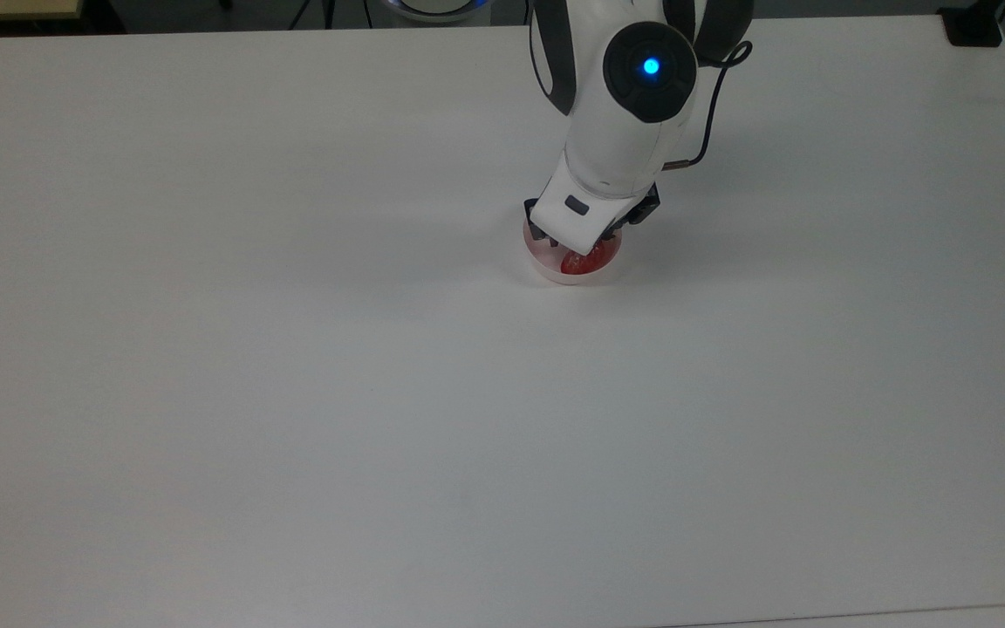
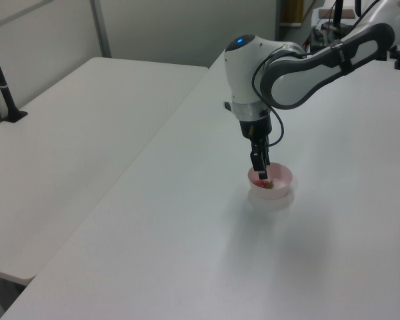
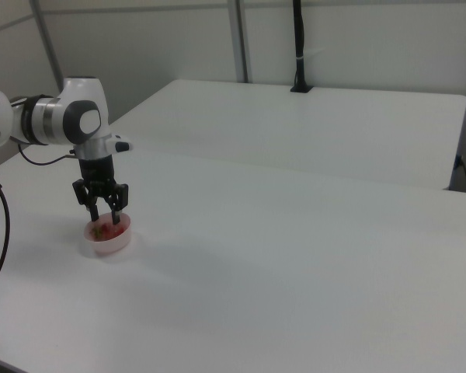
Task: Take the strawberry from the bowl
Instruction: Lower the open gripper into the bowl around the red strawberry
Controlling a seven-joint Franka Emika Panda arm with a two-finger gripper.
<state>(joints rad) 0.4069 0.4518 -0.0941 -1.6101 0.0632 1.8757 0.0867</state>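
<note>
Glossy red strawberry [image 1: 584,261] in round pink bowl [image 1: 546,266]; hand [image 3: 105,218] spread wide above

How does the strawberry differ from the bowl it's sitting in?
The strawberry is glossy deep red; the bowl is pale pink. The strawberry is small and elongated, while the bowl is round and wider, with room around the fruit. The strawberry lies inside; the bowl stands upright on the white table. Both sit directly beneath the open end effector.

The arm [image 2: 307,63] reaches out, wrist vertical; the end effector [image 3: 105,217] points straight down, fingers spread.
</note>
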